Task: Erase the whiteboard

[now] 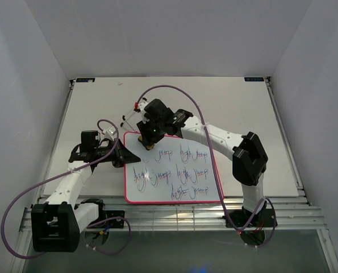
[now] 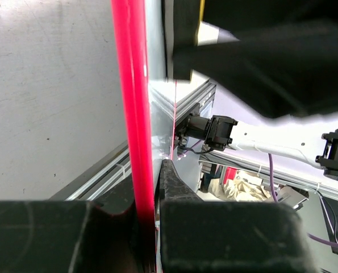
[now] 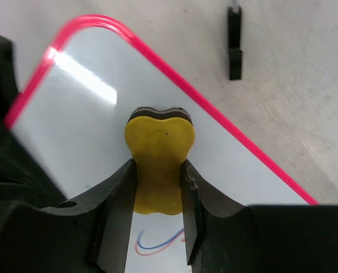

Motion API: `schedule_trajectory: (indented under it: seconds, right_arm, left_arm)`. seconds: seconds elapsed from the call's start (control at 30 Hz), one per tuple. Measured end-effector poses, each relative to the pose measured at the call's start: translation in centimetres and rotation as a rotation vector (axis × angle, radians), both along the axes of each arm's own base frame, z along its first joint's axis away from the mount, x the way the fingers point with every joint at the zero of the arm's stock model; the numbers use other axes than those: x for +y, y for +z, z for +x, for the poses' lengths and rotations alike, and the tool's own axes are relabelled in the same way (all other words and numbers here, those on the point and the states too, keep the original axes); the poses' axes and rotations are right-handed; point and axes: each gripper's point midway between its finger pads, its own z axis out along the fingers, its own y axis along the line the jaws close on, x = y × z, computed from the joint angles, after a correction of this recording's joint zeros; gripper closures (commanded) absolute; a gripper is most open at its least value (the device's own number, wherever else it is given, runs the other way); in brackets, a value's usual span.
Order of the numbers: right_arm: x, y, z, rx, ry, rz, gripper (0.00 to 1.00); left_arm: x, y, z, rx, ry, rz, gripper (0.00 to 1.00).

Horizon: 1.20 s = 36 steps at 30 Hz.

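The whiteboard (image 1: 173,168) is held up at a slant above the tabletop (image 1: 242,108) between the two arms, with a pink-red rim (image 2: 132,114) all round it and three rows of blue-purple writing (image 1: 157,174) across its middle and near part. The left gripper (image 2: 149,219) is at the board's left edge, clenched on the rim, which runs straight up between its fingers in the left wrist view. The right gripper (image 3: 157,210) hangs over the board's far-left corner, grasping a yellow eraser (image 3: 159,153) by its waist. The eraser's dark underside meets the white surface there, on a patch bare of writing, with one stroke of ink just on its near side. Beyond the board's far rim a small black piece (image 3: 234,42) lies on the tabletop, apart from the rim; what it is I cannot tell
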Motion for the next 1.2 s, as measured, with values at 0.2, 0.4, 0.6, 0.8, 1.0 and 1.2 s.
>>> schedule_trajectory:
  seconds: [0.2, 0.4, 0.6, 0.8, 1.0, 1.2]
  right_arm:
    - [-2.2, -1.0, 1.6, 0.020, -0.070, -0.032, 0.65]
    - [-1.0, -0.6, 0.1, -0.008, -0.016, -0.019, 0.65]
    - [-0.8, -0.2, -5.4, -0.028, 0.083, 0.027, 0.65]
    - [-3.6, -1.2, -7.5, -0.024, 0.065, 0.031, 0.65]
    - [-5.2, -1.7, -8.3, -0.008, 0.034, 0.022, 0.66]
    - [-4.2, -1.3, -9.0, -0.005, 0.050, -0.024, 0.66]
  left_arm:
    - [0.0, 0.0, 0.0, -0.003, 0.000, 0.000, 1.00]
    - [0.0, 0.0, 0.0, 0.002, 0.001, 0.001, 1.00]
    - [0.0, 0.0, -0.1, 0.000, 0.001, 0.001, 1.00]
    - [-0.1, 0.0, -0.2, 0.001, -0.003, 0.003, 1.00]
    - [-0.1, 0.1, -0.2, -0.005, -0.004, 0.002, 1.00]
    - [-0.1, 0.2, -0.2, -0.005, -0.003, 0.002, 1.00]
